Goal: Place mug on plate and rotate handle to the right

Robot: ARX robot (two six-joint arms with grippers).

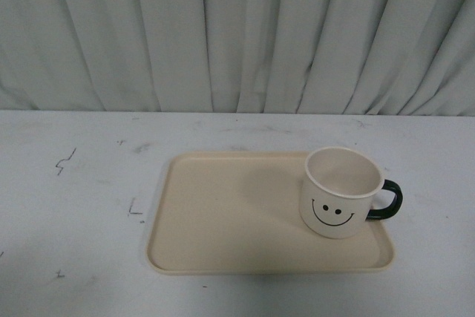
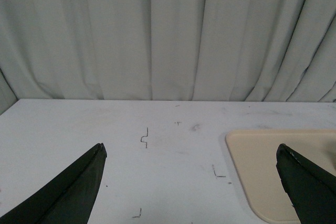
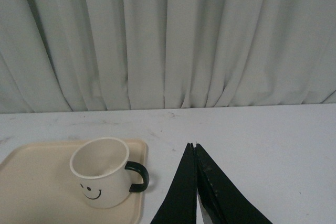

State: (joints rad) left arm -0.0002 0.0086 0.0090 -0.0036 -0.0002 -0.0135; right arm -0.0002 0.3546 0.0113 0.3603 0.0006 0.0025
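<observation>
Mug, cream-white with a black smiley face turned toward the front camera, stands upright on the right-hand part of the plate, its dark loop handle pointing right and reaching out past the plate's right rim. Across the front view from left to right come bare, scuffed white worktop with a few small dark marks, then the beige rectangular plate lying flat, then the mug near the plate's far right corner. A pale pleated curtain hangs behind the worktop. Neither arm shows in the front view.

In the left wrist view, the left end effector has its two dark fingers spread wide apart with nothing between them, above bare worktop, with a corner of the plate beside one finger. In the right wrist view, the right end effector has its fingers pressed together and empty, off to the handle side of the mug and clear of the plate.
</observation>
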